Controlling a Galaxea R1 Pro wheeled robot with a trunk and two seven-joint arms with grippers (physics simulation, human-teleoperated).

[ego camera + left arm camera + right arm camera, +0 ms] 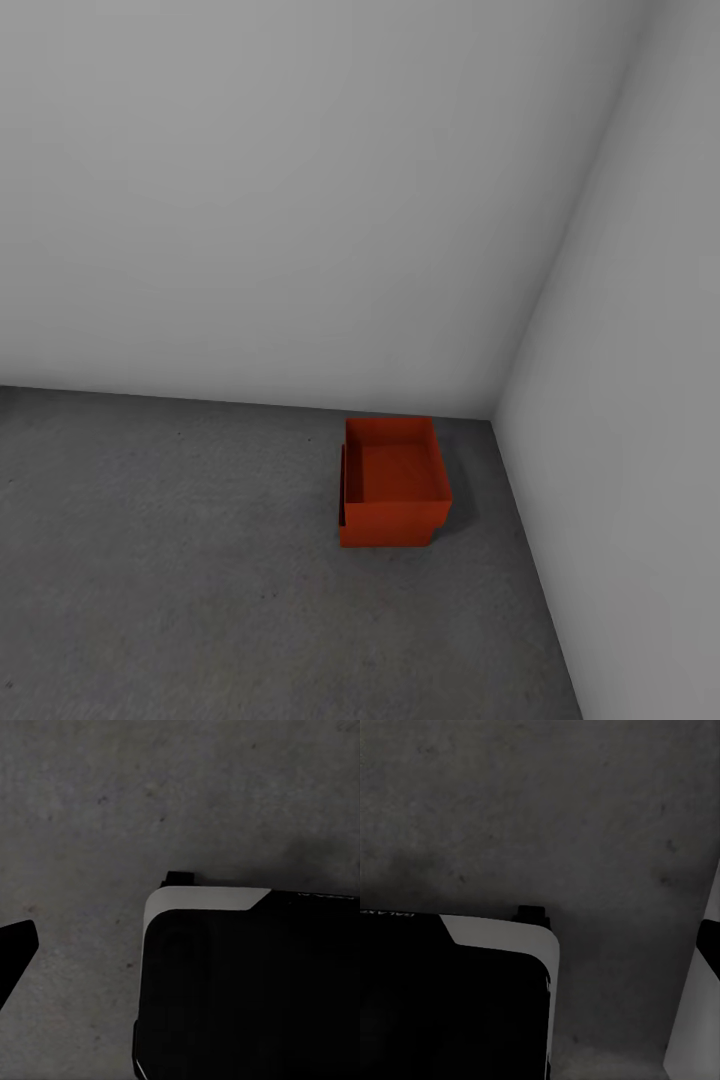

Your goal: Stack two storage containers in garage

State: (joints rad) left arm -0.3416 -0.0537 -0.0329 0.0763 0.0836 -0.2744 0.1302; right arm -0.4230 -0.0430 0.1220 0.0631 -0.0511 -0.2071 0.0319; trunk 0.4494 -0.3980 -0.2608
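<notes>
The two orange-red storage containers stand stacked on the dark grey garage floor (180, 560), close to the corner where two white walls meet. The upper container (400, 470) sits on the lower container (385, 530), shifted a little to the right and toward the back, so the lower one's left rim shows. Both are open-topped and look empty. In the left wrist view one dark fingertip (16, 945) juts in at the frame's edge over bare concrete. A dark fingertip (709, 945) likewise shows at the edge of the right wrist view. Nothing is held between either pair of fingers.
The right white wall (640, 400) runs close beside the stack, and the back wall (280, 220) stands just behind it. Concrete stretches open to the left and front. My black, white-edged base (247, 990) shows over the floor in the left wrist view, and again as the base (450, 997) in the right.
</notes>
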